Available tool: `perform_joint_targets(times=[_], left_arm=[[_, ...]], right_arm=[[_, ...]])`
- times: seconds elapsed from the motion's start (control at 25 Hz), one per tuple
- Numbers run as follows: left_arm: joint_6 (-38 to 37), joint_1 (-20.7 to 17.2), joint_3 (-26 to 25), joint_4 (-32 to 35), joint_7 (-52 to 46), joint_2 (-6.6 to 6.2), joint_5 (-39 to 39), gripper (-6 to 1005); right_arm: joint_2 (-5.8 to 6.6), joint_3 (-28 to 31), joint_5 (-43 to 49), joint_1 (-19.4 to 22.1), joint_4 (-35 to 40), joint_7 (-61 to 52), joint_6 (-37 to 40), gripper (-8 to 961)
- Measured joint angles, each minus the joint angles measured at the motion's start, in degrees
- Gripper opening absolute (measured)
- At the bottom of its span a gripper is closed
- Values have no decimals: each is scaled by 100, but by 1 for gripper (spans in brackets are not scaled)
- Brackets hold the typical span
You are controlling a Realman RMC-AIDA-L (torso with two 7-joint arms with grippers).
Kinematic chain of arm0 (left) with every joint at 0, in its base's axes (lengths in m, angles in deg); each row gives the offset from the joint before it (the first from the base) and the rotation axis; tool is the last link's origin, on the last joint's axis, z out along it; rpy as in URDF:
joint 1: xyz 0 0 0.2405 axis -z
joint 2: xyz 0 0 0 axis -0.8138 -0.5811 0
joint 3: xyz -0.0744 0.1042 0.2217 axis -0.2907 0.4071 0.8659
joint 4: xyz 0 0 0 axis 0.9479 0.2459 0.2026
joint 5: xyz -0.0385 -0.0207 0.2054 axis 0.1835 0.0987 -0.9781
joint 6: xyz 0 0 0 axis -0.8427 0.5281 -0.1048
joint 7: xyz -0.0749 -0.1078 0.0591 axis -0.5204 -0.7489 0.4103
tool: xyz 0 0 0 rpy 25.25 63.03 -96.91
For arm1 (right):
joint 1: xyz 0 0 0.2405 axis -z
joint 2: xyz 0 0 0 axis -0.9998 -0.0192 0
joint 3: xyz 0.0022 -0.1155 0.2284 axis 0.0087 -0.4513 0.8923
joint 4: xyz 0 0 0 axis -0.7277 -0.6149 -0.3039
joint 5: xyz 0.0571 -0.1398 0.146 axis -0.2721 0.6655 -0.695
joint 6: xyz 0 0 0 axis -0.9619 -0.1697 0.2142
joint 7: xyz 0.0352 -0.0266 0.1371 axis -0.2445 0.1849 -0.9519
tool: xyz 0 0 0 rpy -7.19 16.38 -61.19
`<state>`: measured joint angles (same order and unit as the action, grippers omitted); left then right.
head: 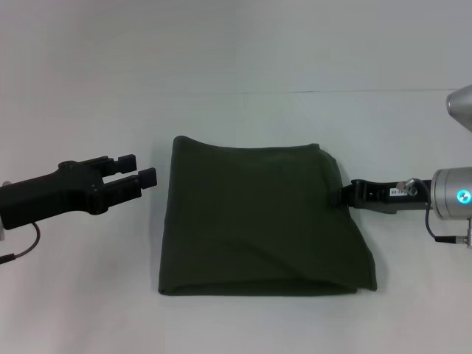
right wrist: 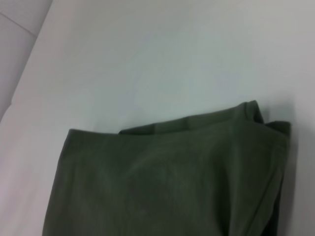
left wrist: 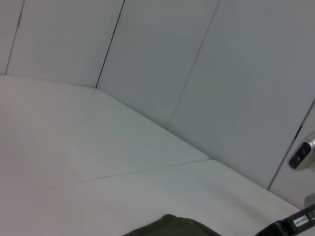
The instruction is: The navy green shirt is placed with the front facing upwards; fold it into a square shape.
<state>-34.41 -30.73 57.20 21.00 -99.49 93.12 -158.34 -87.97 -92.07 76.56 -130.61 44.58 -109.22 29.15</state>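
Note:
The navy green shirt (head: 258, 221) lies folded into a rough square in the middle of the table, plain side up, with no lettering showing. My left gripper (head: 139, 169) hovers just off the shirt's left edge, open and holding nothing. My right gripper (head: 345, 195) sits against the shirt's right edge, near its upper corner. The right wrist view shows the shirt (right wrist: 167, 177) from close by, its layered edges stacked at one corner. A small bit of the shirt (left wrist: 172, 227) and the right arm's tip (left wrist: 290, 226) show at the edge of the left wrist view.
The white table (head: 88, 295) extends around the shirt on every side. A thin seam (head: 295, 91) crosses it behind the shirt, and panelled walls (left wrist: 236, 73) rise past the table's far edge.

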Motion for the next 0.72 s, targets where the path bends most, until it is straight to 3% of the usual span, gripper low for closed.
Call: perform_joint_targets(times=[0.72], left_arm=[[-1, 35, 0, -117, 16, 0, 22, 582]], right_arm=[[86, -14, 11, -63, 13, 28, -186, 49]])
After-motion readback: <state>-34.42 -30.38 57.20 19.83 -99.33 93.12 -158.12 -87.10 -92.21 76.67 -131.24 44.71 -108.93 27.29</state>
